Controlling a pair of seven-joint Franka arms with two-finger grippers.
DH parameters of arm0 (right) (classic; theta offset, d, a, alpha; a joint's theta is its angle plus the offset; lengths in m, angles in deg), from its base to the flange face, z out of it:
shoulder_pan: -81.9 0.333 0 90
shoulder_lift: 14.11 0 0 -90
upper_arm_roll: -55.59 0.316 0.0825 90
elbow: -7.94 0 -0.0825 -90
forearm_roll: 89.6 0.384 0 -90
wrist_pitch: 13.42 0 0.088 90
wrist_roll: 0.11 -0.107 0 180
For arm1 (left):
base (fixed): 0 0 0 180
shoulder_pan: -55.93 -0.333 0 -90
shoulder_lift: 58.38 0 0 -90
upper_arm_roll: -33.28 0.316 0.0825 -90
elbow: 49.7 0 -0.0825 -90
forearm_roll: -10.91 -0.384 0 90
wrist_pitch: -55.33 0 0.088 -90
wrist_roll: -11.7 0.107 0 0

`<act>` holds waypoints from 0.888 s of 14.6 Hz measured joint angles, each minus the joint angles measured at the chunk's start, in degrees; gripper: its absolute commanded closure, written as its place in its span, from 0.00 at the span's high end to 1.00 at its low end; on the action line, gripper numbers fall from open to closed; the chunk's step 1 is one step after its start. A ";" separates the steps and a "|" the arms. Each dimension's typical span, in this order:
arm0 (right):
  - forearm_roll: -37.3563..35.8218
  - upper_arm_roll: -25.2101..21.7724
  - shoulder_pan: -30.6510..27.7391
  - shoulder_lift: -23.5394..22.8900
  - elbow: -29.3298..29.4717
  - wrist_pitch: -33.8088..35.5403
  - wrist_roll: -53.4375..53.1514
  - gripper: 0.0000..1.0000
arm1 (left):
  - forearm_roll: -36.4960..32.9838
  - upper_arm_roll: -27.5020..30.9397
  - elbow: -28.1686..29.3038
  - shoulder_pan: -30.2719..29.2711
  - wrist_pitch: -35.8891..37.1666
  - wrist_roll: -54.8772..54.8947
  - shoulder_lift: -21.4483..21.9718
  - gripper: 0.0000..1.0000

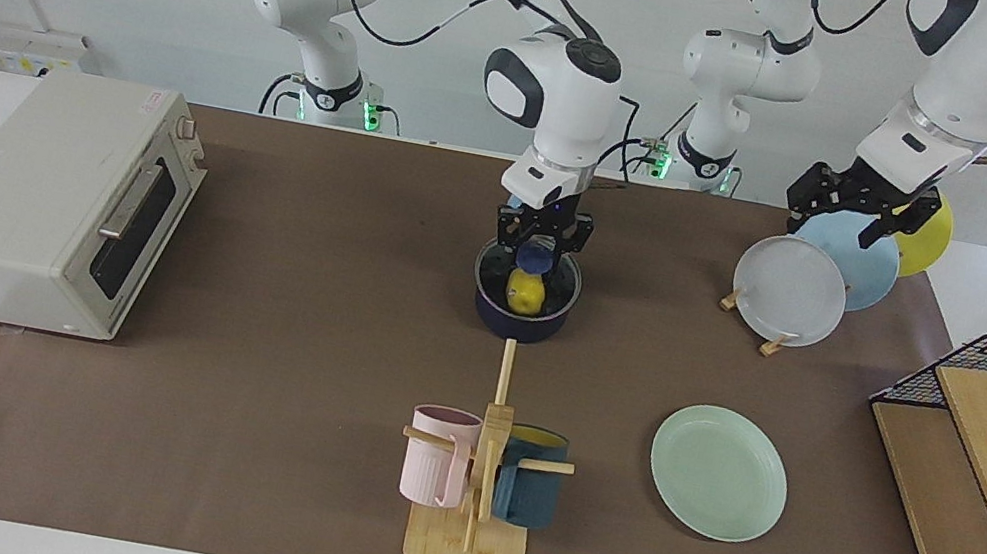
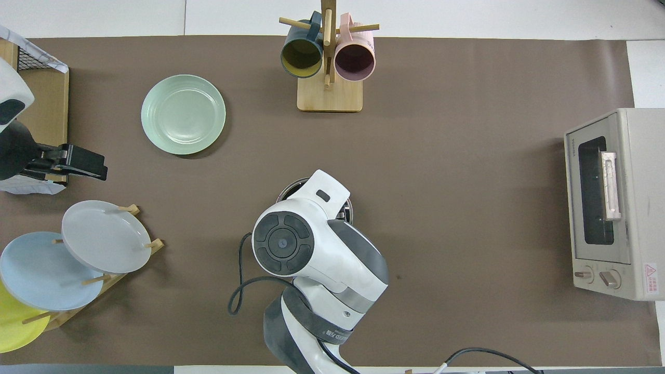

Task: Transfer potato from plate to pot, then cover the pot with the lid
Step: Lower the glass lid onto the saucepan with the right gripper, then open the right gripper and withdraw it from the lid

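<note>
Yellow potato (image 1: pixel 526 293) lies in the pot (image 1: pixel 520 320), just below the right gripper (image 1: pixel 538 250), which is clamped on the lid (image 1: pixel 496 262) knob; left gripper (image 1: pixel 855 211) spread wide, waiting.

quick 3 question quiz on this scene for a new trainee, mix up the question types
1. True or false: the potato lies in the pot.
2. What is the right gripper shut on? A) a mug B) the knob of the lid C) the plate
3. Fill in: the left gripper hangs open over the rack of ____ plates.

Key:
1. True. The potato shows through the glass lid, which sits on the pot.
2. B. The fingers are closed on the blue knob.
3. Standing. That arm waits there, holding nothing. The mint-green plate lies bare, farther from the robots.
</note>
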 measured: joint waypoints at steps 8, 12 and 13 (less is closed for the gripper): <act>-0.22 -0.40 -0.85 -0.11 2.89 2.79 0.27 1.00 | 0.00 0.00 0.00 0.00 0.00 0.00 0.00 1.00; -0.23 -0.90 -5.04 1.45 7.96 10.58 7.01 1.00 | 0.00 0.00 0.00 0.00 0.00 0.00 0.00 1.00; -0.18 -0.91 -7.31 2.51 8.70 12.39 9.76 1.00 | 0.00 0.00 0.00 0.00 0.00 0.00 0.00 1.00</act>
